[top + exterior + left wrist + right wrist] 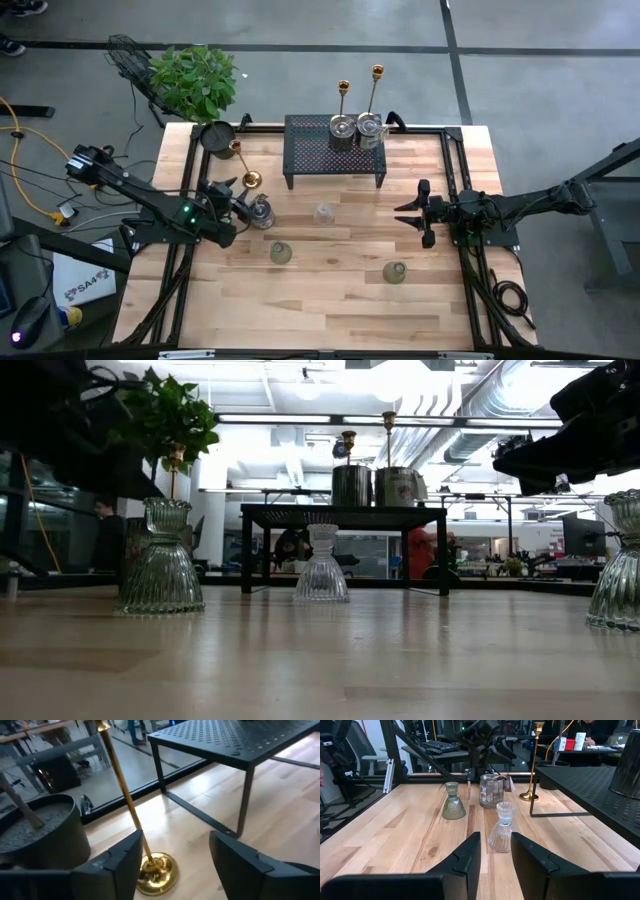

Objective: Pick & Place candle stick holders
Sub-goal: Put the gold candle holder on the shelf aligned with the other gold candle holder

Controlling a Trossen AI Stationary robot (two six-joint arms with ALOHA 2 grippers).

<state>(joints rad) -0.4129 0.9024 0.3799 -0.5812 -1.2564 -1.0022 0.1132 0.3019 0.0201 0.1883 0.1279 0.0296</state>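
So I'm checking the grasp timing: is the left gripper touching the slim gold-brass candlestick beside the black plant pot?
Apart. The left wrist view shows the left gripper open, with the gold-brass candlestick standing beyond its fingertips, behind the left finger's tip.

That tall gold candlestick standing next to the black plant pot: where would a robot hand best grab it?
Probably on the thin stem, low down, just above the round base. The gold candlestick stands upright, so its stem suits a pinch from the side. The left gripper is open and already faces it from the table's left side; the plant pot stands behind the candlestick, to the left.
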